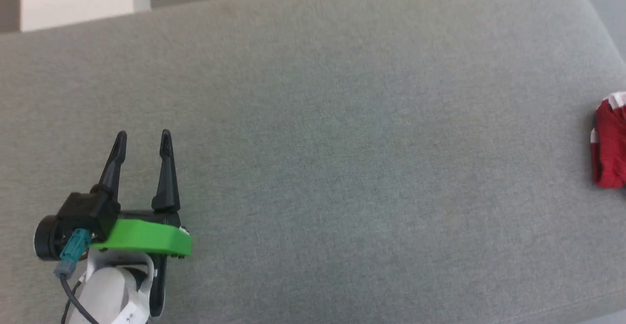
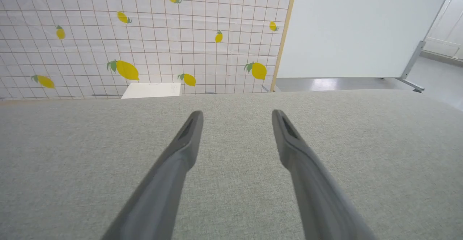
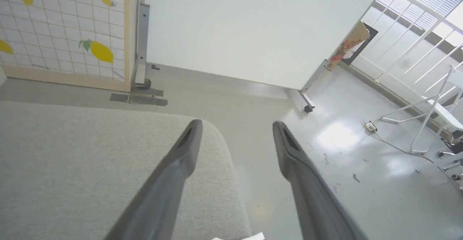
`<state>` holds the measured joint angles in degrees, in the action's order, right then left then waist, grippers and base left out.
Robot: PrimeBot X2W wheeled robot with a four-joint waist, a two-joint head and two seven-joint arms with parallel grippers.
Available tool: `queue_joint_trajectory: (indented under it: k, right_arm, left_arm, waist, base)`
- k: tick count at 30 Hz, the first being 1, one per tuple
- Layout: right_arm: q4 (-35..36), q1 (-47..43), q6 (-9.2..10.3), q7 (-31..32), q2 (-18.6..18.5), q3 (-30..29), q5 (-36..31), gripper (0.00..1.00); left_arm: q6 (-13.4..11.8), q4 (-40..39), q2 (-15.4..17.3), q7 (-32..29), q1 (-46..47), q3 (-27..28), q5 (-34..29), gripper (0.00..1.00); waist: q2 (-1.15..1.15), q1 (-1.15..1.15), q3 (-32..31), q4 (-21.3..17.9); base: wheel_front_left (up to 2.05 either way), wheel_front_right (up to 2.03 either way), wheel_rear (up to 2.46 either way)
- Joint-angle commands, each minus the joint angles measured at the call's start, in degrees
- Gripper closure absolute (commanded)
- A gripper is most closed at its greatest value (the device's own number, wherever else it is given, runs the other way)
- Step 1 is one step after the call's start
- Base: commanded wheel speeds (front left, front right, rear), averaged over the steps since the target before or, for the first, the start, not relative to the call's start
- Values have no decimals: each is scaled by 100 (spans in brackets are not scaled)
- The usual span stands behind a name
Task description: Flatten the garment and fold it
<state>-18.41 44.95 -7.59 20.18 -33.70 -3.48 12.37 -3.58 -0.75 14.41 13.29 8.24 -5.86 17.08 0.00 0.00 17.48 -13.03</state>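
Note:
The red garment (image 1: 610, 143) lies bunched at the far right edge of the head view on the grey upholstered surface (image 1: 342, 143), with white bands along its upper and left edges; most of it is cut off by the frame. My left gripper (image 1: 144, 134) hovers open over the surface at the lower left, far from the garment, nothing between its fingers. In the left wrist view the left gripper (image 2: 237, 114) points across bare grey fabric. The right gripper (image 3: 237, 123) is open above the surface's rounded corner, and a sliver of white and red cloth (image 3: 240, 237) peeks at the bottom edge.
A lemon-patterned screen (image 2: 144, 33) and a white panel on a wheeled stand (image 3: 253, 30) stand beyond the far edge. A white box (image 2: 152, 90) sits behind the surface. Shiny floor (image 3: 343, 142) with a cable and white metal frames (image 3: 427, 113) lies to the right.

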Motion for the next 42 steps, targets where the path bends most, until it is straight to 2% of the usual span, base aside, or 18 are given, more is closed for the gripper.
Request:
queue_joint_trajectory:
  k: [1,4,9,13,17,23,33,42]
  right_arm:
    - [289,-74,10,-300,324,30,218,0]
    - [886,-331,10,-787,879,19,418,0]
    - [1655,-998,10,-1541,1790,-44,313,0]
    - [1883,-1642,10,-2079,2583,-80,125,0]
    - [1844,-2297,10,-2513,2984,-43,47,0]
    - [1389,-3106,10,-2970,3078,45,130,0]
    - [949,-4043,10,-3320,3081,116,165,0]
    - [872,-4518,10,-3421,3082,261,320,0]
  left_arm:
    - [-43,29,-18,59,-50,50,39,0]
    - [-103,93,-54,84,-96,86,42,0]
    - [-260,156,-85,95,-169,170,44,0]
    - [-368,174,-118,56,-236,196,56,0]
    - [-421,219,-150,49,-284,156,36,0]
    - [-439,396,-196,45,-272,15,-22,0]
    - [-436,792,-262,42,-310,-188,-78,0]
    - [-232,980,-356,122,-499,-187,148,0]
  waist:
    - [0,0,-708,330]
    - [0,0,-989,491]
    - [0,0,-1318,766]
    - [0,0,-1500,974]
    - [0,0,-1642,1205]
    - [0,0,-1769,1433]
    - [0,0,-1935,1449]
    - [0,0,-2006,1436]
  base:
    - [0,0,0]
    - [0,0,0]
    - [0,0,0]
    - [0,0,0]
    - [0,0,0]
    - [0,0,0]
    - [0,0,0]
    - [0,0,0]
